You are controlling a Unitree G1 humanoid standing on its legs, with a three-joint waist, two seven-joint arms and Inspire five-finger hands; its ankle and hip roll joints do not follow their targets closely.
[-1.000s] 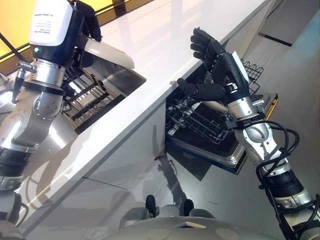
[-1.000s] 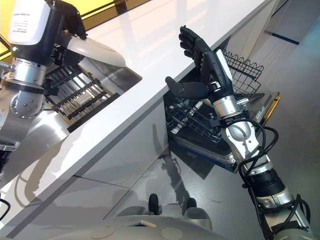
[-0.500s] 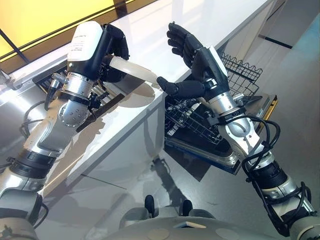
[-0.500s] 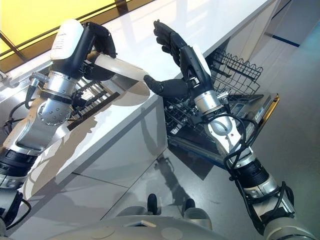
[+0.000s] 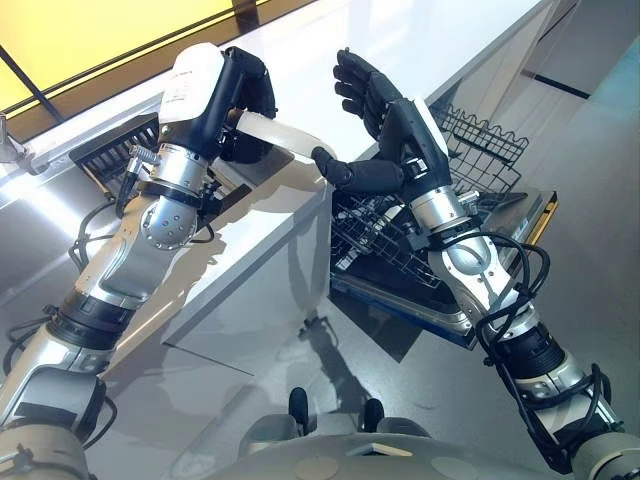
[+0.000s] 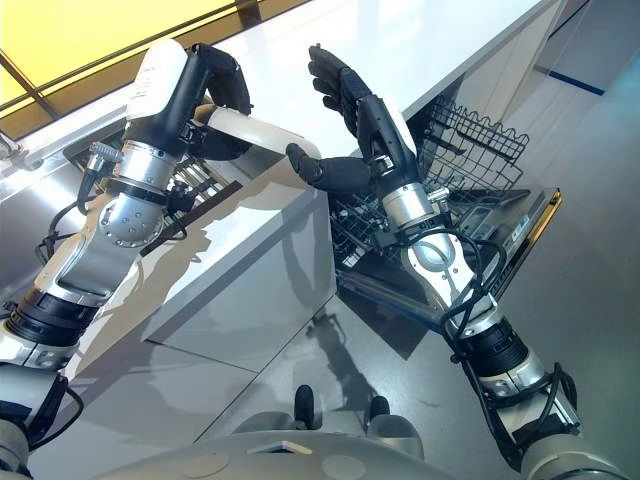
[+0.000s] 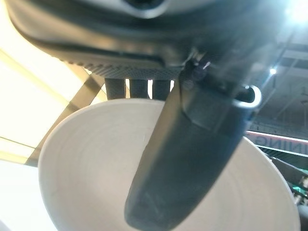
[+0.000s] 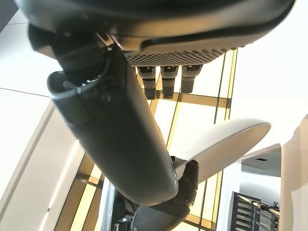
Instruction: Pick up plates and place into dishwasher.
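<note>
Fingers and thumb of the left hand (image 5: 245, 95) are curled round a white plate (image 5: 285, 135), held above the white counter (image 5: 420, 40). Beside the plate, the right hand (image 5: 385, 110) is spread wide, above the dishwasher rack (image 5: 400, 250).

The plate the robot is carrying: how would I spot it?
Start at the long white counter, above the open dishwasher rack. Over its edge, the left hand grips a pale round plate, tilted toward the open right hand. It is the only dish held in the air.
</note>
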